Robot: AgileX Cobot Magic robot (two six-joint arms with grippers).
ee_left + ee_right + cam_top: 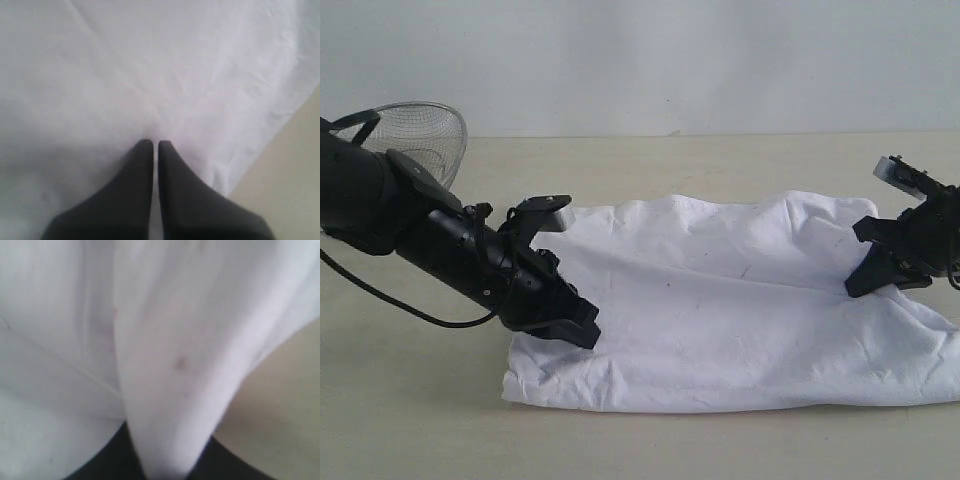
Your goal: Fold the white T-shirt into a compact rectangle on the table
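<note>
The white T-shirt (720, 300) lies as a wide, rumpled band on the table (720, 160), plain side up; no lettering or tag shows. At the shirt's left end my left gripper (578, 325) comes down on the cloth. In the left wrist view its dark fingers (135, 190) are pressed almost together, with a thin sliver of the T-shirt (150, 75) between them. My right gripper (865, 283) is at the shirt's right end. There a fold of the T-shirt (165, 340) runs out from between the dark fingers (107, 457), which pinch it.
A round wire-mesh basket (420, 135) stands at the back left, behind the left arm. Bare beige tabletop shows beside the cloth in both wrist views (295, 170) (285, 405). A pale wall closes the far side.
</note>
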